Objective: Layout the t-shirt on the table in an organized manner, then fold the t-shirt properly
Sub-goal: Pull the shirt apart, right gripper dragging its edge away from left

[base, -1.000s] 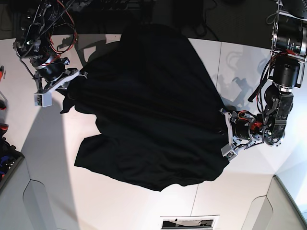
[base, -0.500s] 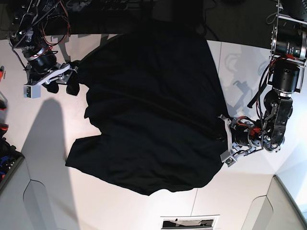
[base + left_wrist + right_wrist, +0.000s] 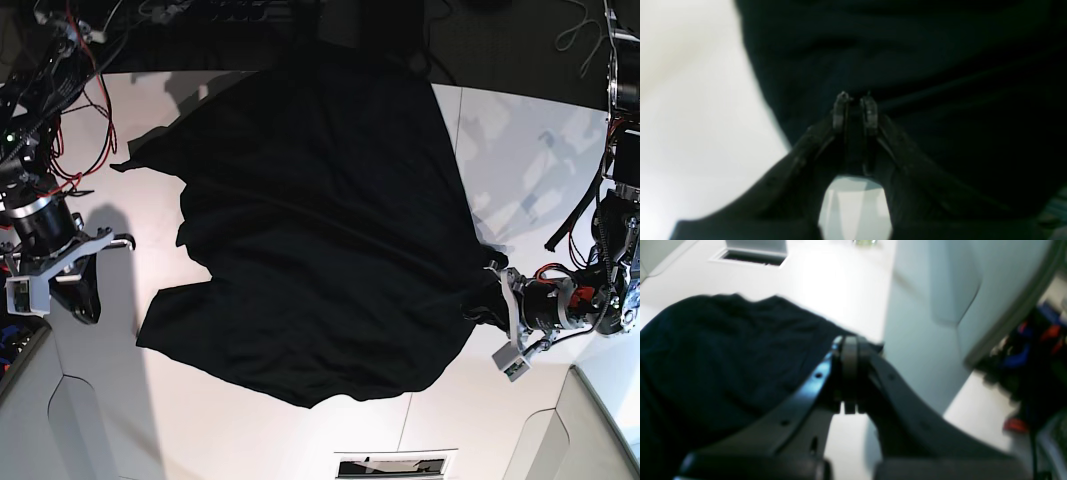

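Observation:
The black t-shirt (image 3: 320, 230) lies spread on the white table (image 3: 250, 430), plain side up, with no graphic showing. Its far part reaches the table's dark back edge. My left gripper (image 3: 488, 312) is at the shirt's right edge and is shut, raised above the fabric. In the left wrist view its fingers (image 3: 855, 100) are empty above the black cloth (image 3: 940, 66). My right gripper (image 3: 86, 305) is left of the shirt, apart from it. In the right wrist view it (image 3: 850, 341) is shut and empty, with the shirt (image 3: 723, 346) behind it on the left.
A rectangular slot (image 3: 395, 465) is cut in the table near the front edge. A thin seam (image 3: 457, 140) runs across the tabletop. Red and blue tools (image 3: 8, 330) lie off the left edge. Cables and dark gear (image 3: 230, 15) sit behind the table.
My right gripper has let go of the shirt's upper left corner and moved toward the front left. That corner now lies on the table. My left gripper has moved up and slightly rightward.

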Robot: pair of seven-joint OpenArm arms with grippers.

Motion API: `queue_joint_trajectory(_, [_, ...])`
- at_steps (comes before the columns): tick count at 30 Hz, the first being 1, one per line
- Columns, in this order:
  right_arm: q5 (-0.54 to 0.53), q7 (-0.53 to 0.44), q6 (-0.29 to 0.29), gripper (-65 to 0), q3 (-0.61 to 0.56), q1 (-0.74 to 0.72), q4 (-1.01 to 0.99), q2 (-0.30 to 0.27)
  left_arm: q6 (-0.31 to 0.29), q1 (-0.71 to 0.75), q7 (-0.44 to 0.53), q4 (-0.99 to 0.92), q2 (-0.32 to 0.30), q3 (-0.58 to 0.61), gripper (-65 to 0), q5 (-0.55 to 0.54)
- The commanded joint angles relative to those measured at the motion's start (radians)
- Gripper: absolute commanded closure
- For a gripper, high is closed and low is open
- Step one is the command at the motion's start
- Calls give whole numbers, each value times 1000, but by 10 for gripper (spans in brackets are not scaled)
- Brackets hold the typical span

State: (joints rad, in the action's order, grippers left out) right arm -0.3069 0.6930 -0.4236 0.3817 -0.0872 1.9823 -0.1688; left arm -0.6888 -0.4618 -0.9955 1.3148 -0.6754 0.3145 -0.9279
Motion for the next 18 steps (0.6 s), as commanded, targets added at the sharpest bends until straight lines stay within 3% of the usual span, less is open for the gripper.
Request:
queue_joint_trajectory(1, [22, -27, 18, 0, -14, -47, -27, -29, -9, 4, -1, 26, -14, -8, -76, -26])
queue_joint_trajectory(6, [43, -53, 35, 0, -135, -275, -362, -137, -9, 162, -3, 96, 17, -8, -76, -48])
queue_joint_trajectory(10, [76, -68, 35, 0, -272, -485, -646, -213, -9, 284, -4, 184, 93, -8, -76, -48])
queue_joint_trajectory(18, [83, -37, 12, 0, -517, -698, -1033, -224, -9, 416, -4, 203, 266, -8, -76, 11])
